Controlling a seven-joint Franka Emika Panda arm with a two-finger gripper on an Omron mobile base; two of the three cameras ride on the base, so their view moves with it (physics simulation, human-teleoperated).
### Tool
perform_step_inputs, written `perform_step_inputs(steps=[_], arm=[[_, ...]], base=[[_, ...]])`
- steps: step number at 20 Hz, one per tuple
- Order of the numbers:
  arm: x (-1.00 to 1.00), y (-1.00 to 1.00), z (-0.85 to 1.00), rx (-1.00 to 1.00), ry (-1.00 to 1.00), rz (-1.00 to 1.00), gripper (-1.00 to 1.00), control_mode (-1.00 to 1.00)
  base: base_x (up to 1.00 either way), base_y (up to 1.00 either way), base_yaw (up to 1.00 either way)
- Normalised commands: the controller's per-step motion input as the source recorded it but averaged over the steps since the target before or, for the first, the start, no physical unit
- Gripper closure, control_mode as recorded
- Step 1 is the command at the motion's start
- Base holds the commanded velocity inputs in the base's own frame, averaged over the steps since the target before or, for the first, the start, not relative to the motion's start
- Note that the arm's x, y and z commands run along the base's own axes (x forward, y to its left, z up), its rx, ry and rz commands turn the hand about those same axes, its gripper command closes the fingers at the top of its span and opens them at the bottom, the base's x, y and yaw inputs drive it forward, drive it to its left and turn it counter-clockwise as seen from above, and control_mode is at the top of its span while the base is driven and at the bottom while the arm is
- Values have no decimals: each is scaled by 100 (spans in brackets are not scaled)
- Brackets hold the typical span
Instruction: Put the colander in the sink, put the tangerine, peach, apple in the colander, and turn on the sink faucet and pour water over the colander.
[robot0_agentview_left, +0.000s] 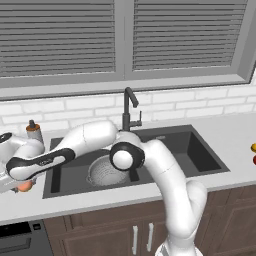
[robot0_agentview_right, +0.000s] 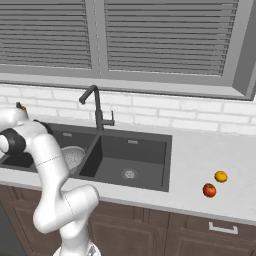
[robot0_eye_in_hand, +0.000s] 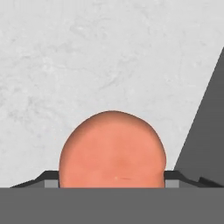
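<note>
**My fingers hug the peach**

My gripper (robot0_eye_in_hand: 112, 177) is closed around the round pinkish-orange peach (robot0_eye_in_hand: 112, 151) on the pale counter. The silvery holed colander (robot0_agentview_left: 105, 171) sits in the dark sink (robot0_agentview_left: 200, 150), at 3 o'clock from me.

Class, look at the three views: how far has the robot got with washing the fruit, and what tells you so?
Done: the colander sits in the left basin of the sink. In hand: the gripper is at the counter left of the sink with the peach between its fingers; whether the grip is firm is unclear. Left: the tangerine and apple lie on the counter right of the sink, and no water runs from the sink faucet.
</note>
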Motion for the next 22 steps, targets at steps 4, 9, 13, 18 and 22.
perform_step_inputs(steps=[4,9,13,18,22], arm=[[-2,-73,20,0,-6,-3,100,-100],[-10,-99,10,0,-5,-5,100,-100],[0,-100,6,0,0,-11,100,-100],[0,-100,5,0,0,-12,100,-100],[12,-100,5,0,0,-8,100,-100]], base=[[0,0,0],[0,0,0],[0,0,0],[0,0,0],[0,0,0]])
